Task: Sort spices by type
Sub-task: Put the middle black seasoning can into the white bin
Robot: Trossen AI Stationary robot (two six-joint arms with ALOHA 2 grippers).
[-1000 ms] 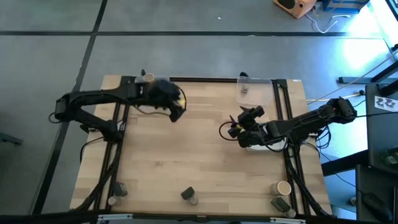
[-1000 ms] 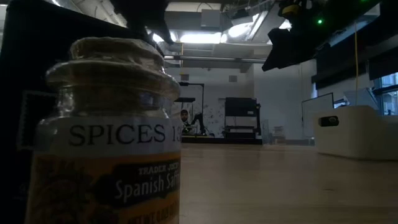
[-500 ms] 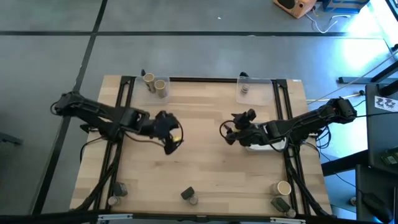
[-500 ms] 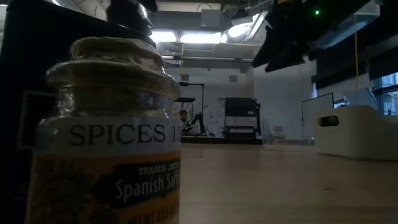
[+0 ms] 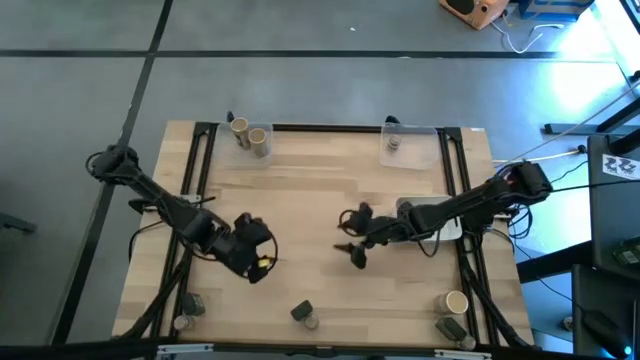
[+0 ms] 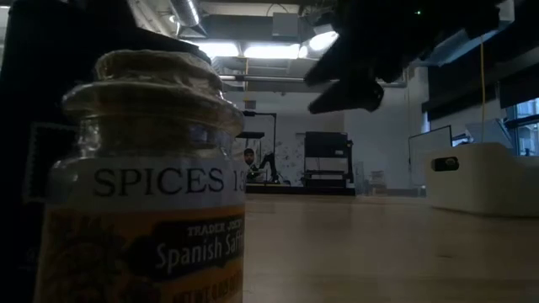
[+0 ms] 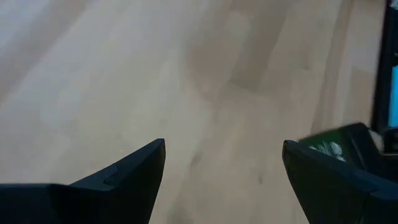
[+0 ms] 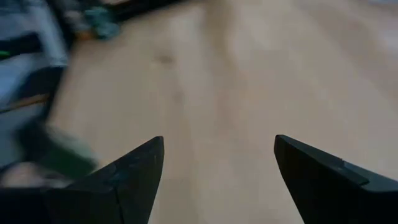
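**Both arms out over bare wood, nothing picked up**

So at this point both grippers were empty. The left gripper (image 5: pixel 253 266) hung over the near-left part of the tabletop (image 5: pixel 320 215), fingers spread wide, and its wrist view showed only plain wood between them (image 7: pixel 219 180) plus a dark pack with a green label (image 7: pixel 339 144) off to one side. The right gripper (image 5: pixel 352 250) sat roughly mid-table, a bit right of center, also spread wide with nothing but wood between the fingers (image 8: pixel 214 180). From the low camera it showed as a dark shape hanging up high (image 6: pixel 345 80).

Where the spices were:
- Two tan cylinders (image 5: pixel 250 135) stood side by side at the far-left corner, inside a clear tray as far as I could tell.
- One small grey-capped jar (image 5: pixel 393 144) was in the clear tray (image 5: pixel 425 140) at the far right.
- A dark boxy pack and a small jar (image 5: pixel 304 314) sat touching each other at the middle of the near edge.
- Another pack and jar pair (image 5: pixel 187 310) was at the near-left corner.
- A pale-topped tan cylinder (image 5: pixel 456 301) with a dark pack (image 5: pixel 452 329) just beside it was at the near-right corner.

The white dish (image 5: pixel 440 226) was mostly hidden under the right arm. The low camera had its left part filled by a saffron jar (image 6: pixel 147 185) right in front of the lens.
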